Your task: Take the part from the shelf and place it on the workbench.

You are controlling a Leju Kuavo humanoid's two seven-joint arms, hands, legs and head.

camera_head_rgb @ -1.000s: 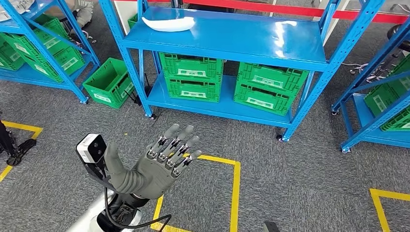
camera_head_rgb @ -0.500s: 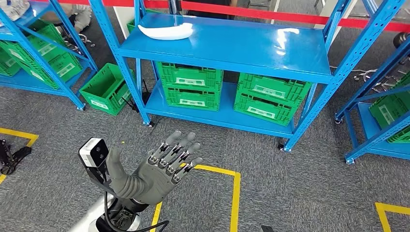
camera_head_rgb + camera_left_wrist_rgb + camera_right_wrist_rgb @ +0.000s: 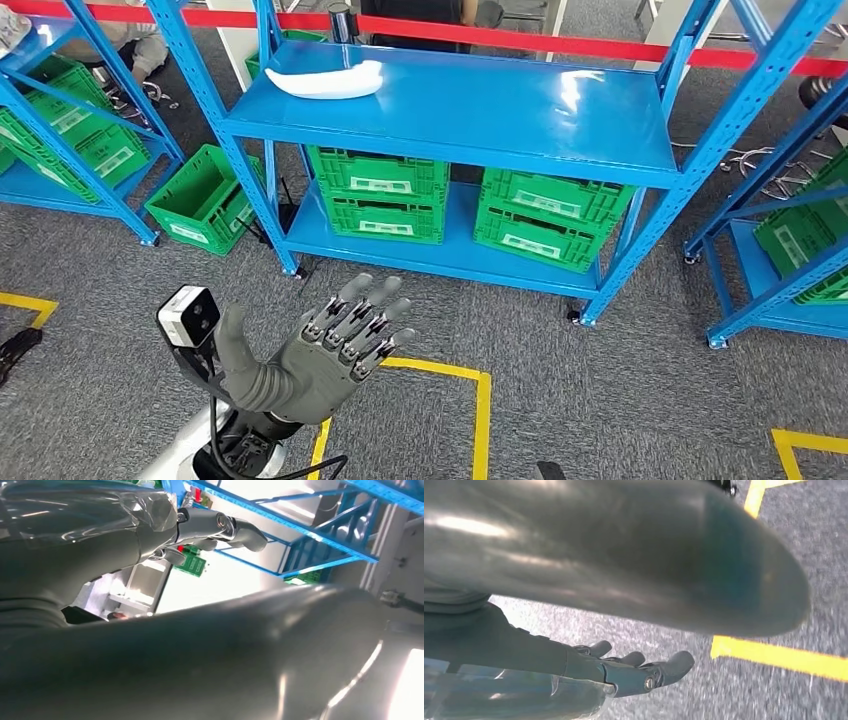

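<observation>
The white curved part (image 3: 325, 80) lies on the top board of the blue shelf (image 3: 500, 110), near its far left corner. My left hand (image 3: 320, 350) is raised in front of me above the carpet, well short of the shelf, fingers spread and holding nothing. In the left wrist view its fingers (image 3: 215, 527) stretch out toward blue racking. My right hand (image 3: 624, 672) hangs over the grey carpet with its fingers extended and nothing in it.
Green crates (image 3: 380, 190) fill the shelf's lower board, and another green crate (image 3: 200, 195) stands on the floor at its left. More blue racks stand at left (image 3: 90, 110) and right (image 3: 790, 250). Yellow floor tape (image 3: 480, 400) runs below; red barrier tape (image 3: 560, 40) runs behind.
The whole picture has shifted: the shelf and part sit lower and further left, so the camera has moved. My left hand stays raised and empty in much the same pose.
</observation>
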